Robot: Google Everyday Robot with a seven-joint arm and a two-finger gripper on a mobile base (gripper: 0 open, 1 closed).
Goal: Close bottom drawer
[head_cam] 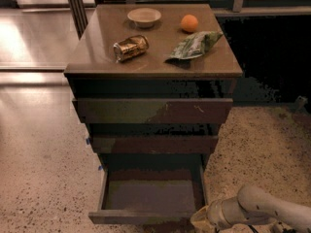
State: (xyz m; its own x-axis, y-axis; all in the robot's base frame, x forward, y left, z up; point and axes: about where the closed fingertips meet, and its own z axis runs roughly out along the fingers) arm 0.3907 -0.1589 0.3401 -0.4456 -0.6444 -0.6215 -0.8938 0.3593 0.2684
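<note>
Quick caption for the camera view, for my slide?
Bottom drawer stands open; the gripper is low beside its front right corner.

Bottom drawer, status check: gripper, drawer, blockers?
Gripper low, at front right corner of bottom drawer. Drawer open, pulled well out. Nothing seen inside to block closing.

— What sort of place are you in?
— Likely an office or lab hallway. You've got speckled terrazzo floor (pixel 262 144) around the cabinet (pixel 155 64) and metal-framed glazing (pixel 76 6) behind it. Your gripper (pixel 200 221) sits at the cabinet's lower right front corner.
</note>
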